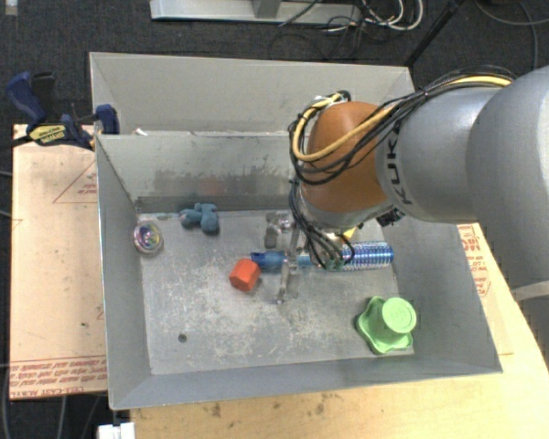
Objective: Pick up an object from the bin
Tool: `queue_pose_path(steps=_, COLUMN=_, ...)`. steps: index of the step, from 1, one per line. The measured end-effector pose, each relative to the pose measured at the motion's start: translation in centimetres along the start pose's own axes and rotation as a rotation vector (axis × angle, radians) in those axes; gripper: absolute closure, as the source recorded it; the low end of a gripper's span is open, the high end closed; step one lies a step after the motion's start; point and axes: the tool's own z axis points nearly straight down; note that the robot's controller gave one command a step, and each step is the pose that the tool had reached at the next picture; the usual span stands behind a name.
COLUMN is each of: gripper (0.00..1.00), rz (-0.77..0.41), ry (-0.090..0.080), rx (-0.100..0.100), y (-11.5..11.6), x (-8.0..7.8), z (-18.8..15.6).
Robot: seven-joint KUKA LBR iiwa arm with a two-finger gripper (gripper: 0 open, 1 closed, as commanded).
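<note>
Grey metal bin (119,273) before you: at its 9 o'clock side lies a small shiny ball (148,238), with a teal knobbed piece (201,218) near it toward 10 o'clock. Close to the centre you see an orange block (245,275), and just beside it, at its 2 o'clock, the handle end of a blue brush (265,262). The hand (283,262) stands over that handle, fingers spread wide, one on either side, not closed on it. A green lobed cap (386,324) sits at 4 o'clock.
</note>
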Motion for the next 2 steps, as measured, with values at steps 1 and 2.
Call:
queue_pose_path(steps=1, gripper=1.00, rz=-0.001, ry=-0.007, rx=-0.002, y=0.2, x=-0.2, z=-0.5)
queue_pose_path(steps=2, gripper=1.00, rz=0.027, ry=-0.015, rx=-0.002, y=0.9, x=-0.9, z=-12.4)
